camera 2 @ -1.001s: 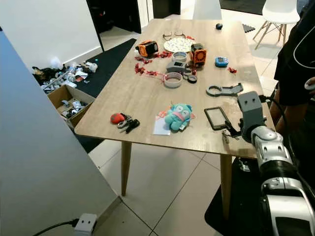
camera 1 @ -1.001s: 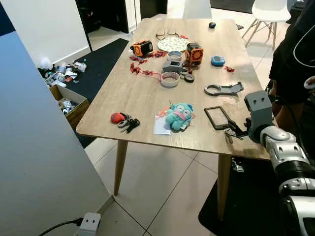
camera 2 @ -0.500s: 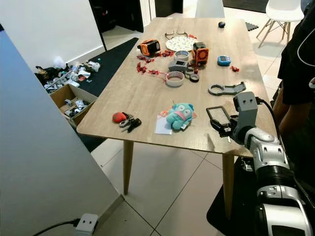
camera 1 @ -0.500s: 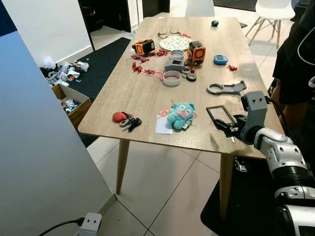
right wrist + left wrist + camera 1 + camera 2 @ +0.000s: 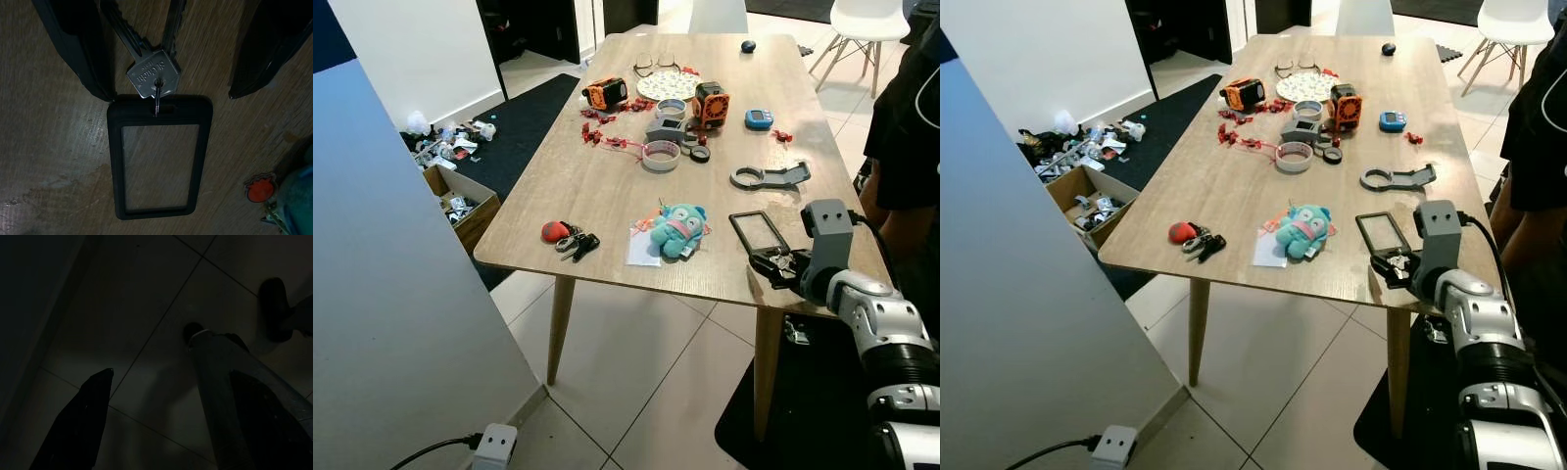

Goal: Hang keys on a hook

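Observation:
A bunch of keys (image 5: 151,73) lies on the wooden table (image 5: 607,196) near its front right corner. The keys are ringed to a black rectangular tag (image 5: 759,232). My right gripper (image 5: 168,90) is open and low over the table, one finger on each side of the keys and neither touching them. The same right gripper (image 5: 773,262) sits just behind the table's front edge. A second bunch of keys with a red fob (image 5: 566,238) rests at the front left. My left gripper (image 5: 166,431) hangs open over dark floor tiles.
A teal plush toy (image 5: 678,230) on a white card lies left of the tag. A grey bracket (image 5: 769,176), a tape roll (image 5: 661,155) and orange gadgets sit further back. A person in black (image 5: 911,117) stands at the right. A grey panel (image 5: 382,294) stands at the left.
The camera has shifted a little, so the whole scene sits slightly differently. My right gripper has stayed at the keys by the black tag, with its wrist slightly lower.

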You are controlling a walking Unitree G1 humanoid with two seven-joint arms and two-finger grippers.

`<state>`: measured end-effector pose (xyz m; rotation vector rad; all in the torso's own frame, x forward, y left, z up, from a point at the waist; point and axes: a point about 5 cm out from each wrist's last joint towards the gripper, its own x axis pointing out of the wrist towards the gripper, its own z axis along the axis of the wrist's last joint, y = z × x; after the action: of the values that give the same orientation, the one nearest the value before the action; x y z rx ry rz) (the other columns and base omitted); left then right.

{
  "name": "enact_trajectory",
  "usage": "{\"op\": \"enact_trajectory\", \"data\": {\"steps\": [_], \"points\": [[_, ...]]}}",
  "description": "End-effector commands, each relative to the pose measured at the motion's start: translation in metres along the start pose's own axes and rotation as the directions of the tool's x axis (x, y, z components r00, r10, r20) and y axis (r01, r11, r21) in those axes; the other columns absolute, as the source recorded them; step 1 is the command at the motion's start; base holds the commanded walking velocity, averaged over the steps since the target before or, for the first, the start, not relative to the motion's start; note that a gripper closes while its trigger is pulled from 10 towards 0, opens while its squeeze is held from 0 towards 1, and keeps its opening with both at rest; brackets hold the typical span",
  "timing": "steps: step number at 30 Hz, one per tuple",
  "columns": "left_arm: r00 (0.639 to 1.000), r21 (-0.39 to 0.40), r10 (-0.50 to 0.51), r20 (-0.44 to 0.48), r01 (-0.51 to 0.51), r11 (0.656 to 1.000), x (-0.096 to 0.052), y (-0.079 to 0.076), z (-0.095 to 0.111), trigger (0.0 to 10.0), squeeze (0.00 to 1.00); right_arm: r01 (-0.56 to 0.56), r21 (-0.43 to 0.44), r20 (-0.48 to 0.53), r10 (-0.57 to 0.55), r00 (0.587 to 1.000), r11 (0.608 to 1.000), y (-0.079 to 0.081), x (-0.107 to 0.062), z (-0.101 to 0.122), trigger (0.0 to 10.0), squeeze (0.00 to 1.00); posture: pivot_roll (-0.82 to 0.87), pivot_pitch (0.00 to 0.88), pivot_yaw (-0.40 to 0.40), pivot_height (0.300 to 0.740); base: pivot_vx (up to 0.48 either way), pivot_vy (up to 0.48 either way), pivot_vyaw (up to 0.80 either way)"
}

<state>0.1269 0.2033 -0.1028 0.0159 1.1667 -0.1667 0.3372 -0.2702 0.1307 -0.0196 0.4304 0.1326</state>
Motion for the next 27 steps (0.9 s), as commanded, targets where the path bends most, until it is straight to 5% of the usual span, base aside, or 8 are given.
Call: {"op": "enact_trajectory", "data": {"steps": [1,3,5,27], "points": [[1.0,0.012,0.009,-0.02,-0.009,1.0,-0.002,0.005,-0.004,10.0,0.0,0.012,0.031,-0.027,-0.011,1.0,0.999,-0.001,0.0,-0.009,8.4,0.0,-0.12,0.063,0.078,0.74,0.0,0.0,0.0],[1.0,0.012,0.009,-0.02,-0.009,1.0,-0.002,0.005,-0.004,10.0,0.0,0.018,0.036,-0.035,-0.017,0.999,0.999,-0.002,0.0,-0.012,7.8,0.0,-0.12,0.063,0.078,0.74,0.0,0.0,0.0],[1.0,0.011,0.009,-0.019,-0.009,1.0,-0.002,0.005,-0.004,10.0,0.0,0.043,0.046,-0.054,-0.041,0.998,0.998,-0.005,-0.001,-0.016,0.0,0.0,-0.12,0.062,0.079,0.74,0.0,0.0,0.0],[1.0,0.015,0.008,-0.022,-0.008,1.0,-0.002,0.005,-0.005,10.0,0.0,0.089,0.054,-0.044,-0.086,0.995,0.995,-0.008,-0.002,-0.016,0.0,0.0,-0.13,0.063,0.078,0.74,0.0,0.0,0.0]]}}
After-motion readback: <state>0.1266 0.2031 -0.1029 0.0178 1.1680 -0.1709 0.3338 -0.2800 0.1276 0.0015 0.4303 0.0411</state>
